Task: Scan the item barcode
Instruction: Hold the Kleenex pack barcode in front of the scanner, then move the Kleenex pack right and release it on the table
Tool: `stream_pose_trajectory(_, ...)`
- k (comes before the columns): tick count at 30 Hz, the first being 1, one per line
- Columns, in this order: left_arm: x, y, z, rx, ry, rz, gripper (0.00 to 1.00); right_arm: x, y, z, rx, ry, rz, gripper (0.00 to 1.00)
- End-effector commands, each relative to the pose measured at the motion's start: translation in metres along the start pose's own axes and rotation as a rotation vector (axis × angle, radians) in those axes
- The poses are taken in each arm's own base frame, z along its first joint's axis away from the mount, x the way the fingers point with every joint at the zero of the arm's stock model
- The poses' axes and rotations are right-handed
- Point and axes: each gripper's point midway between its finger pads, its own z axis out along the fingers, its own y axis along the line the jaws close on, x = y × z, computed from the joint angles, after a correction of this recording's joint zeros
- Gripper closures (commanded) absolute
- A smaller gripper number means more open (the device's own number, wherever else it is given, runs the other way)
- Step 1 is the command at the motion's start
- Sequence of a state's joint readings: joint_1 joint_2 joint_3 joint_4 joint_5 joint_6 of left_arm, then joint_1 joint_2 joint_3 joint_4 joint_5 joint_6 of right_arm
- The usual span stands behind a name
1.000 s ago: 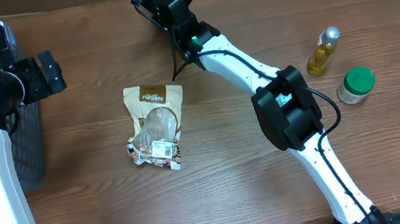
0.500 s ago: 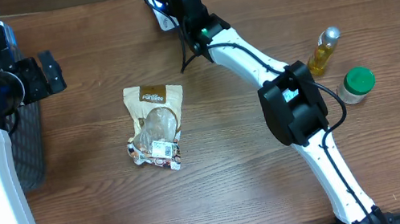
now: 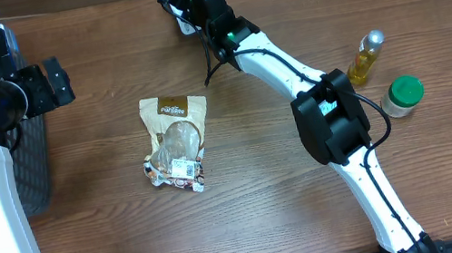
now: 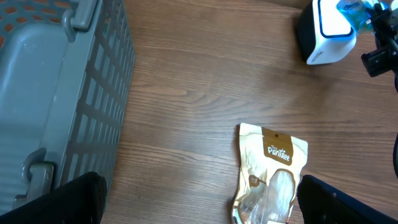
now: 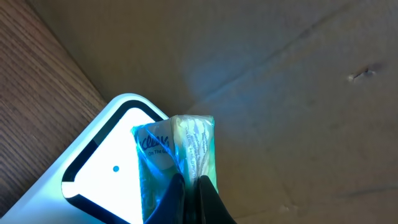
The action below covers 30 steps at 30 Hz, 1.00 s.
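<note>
The right gripper point(image 5: 190, 198) is closed tight on the lower edge of a small pale-green and blue plastic-wrapped packet point(image 5: 176, 148). The packet stands upright above the fingertips. It is just in front of the lit face of a white, black-rimmed wedge-shaped barcode scanner point(image 5: 102, 180), whose blue glow falls on the wrapper. Whether packet and scanner touch cannot be told from the wrist view. From overhead, this arm reaches to the far edge of the wooden table point(image 3: 269, 220), next to a brown cardboard wall.

The left gripper point(image 3: 54, 82) has its fingers spread wide and holds nothing. It is at the table's left side, well apart from the packet and above a grey plastic slatted basket point(image 4: 62, 93). Only part of the basket's inside shows, so its contents are uncertain.

A tan paper pouch with a clear window point(image 3: 175, 140) lies flat near the middle of the table, between the two grippers. On the right, a slim bottle of yellow liquid with a silver cap point(image 3: 364, 59) is near a squat jar with a green lid point(image 3: 402, 96).
</note>
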<state>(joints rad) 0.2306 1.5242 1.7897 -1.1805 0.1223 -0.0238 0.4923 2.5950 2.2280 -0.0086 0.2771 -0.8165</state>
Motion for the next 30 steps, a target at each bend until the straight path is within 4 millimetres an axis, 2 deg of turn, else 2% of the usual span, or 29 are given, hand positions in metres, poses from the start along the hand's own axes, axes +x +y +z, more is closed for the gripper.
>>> stream_pose_trajectory(1,-0.004,-0.003,-0.002,0.003,-0.012,0.001,0.01,-0.005,-0.013,0.000,0.062,-0.002,0.025,0.96)
stream_pose_trajectory(4,-0.004,-0.003,-0.002,0.003,-0.012,0.001,0.00,-0.023,-0.043,-0.017,0.186,0.016,0.127,0.96)
stream_pose_trajectory(8,-0.004,-0.003,-0.002,0.003,-0.012,0.001,0.01,-0.057,-0.086,-0.058,0.276,0.016,0.282,0.96)
stream_pose_trajectory(12,-0.004,-0.003,-0.002,0.003,-0.012,0.001,0.00,-0.080,-0.102,-0.103,0.202,0.051,0.373,0.96)
stream_pose_trajectory(15,-0.004,-0.003,-0.002,0.003,-0.012,0.001,0.00,-0.075,-0.110,-0.140,0.141,0.141,0.497,0.96)
stream_pose_trajectory(17,-0.004,-0.003,-0.002,0.003,-0.012,0.001,0.01,-0.061,-0.107,-0.169,0.060,0.232,0.596,0.96)
stream_pose_trajectory(19,-0.004,-0.003,-0.002,0.003,-0.012,0.001,0.01,-0.045,-0.095,-0.192,-0.046,0.329,0.661,0.96)
stream_pose_trajectory(25,-0.004,-0.003,-0.002,0.003,-0.012,0.001,0.01,0.026,-0.027,-0.263,-0.498,0.748,0.805,0.96)
stream_pose_trajectory(28,-0.004,-0.003,-0.002,0.003,-0.012,0.001,0.00,0.059,0.002,-0.291,-0.662,0.967,0.866,0.96)
stream_pose_trajectory(30,-0.004,-0.003,-0.002,0.003,-0.012,0.001,0.01,0.075,0.017,-0.298,-0.704,1.049,0.878,0.96)
